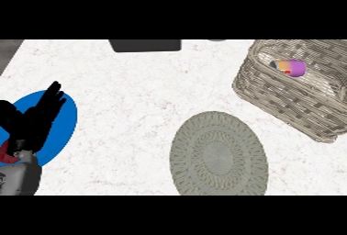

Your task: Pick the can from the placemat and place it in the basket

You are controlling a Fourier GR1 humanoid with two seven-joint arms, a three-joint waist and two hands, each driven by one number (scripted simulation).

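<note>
The can (291, 68) is lying on its side inside the wicker basket (271, 98), toward the basket's back wall, showing a purple end and an orange and pale body; no hand is touching it. The basket is sitting at the right of the counter (136, 78), tilted in the view so that one corner is pointing down toward the lower right, and its woven rim is running past the picture's right edge. The can is the only thing showing inside it. Near the basket's lower left corner, but apart from it, the round grey woven placemat (218, 154) is lying flat on the counter, with nothing standing on it. Well apart, at the far left, the left hand (35, 118) is hovering over a blue plate (62, 125), its black fingers straight and spread, pointing up and slightly to the right, holding nothing; its grey forearm is coming in from the lower left corner. A small red patch is showing just beside the wrist at the left edge, and what it is cannot be told. The counter is showing a pale, speckled stone top, and a dark rectangular object (146, 45) is sitting at its back edge.
</note>
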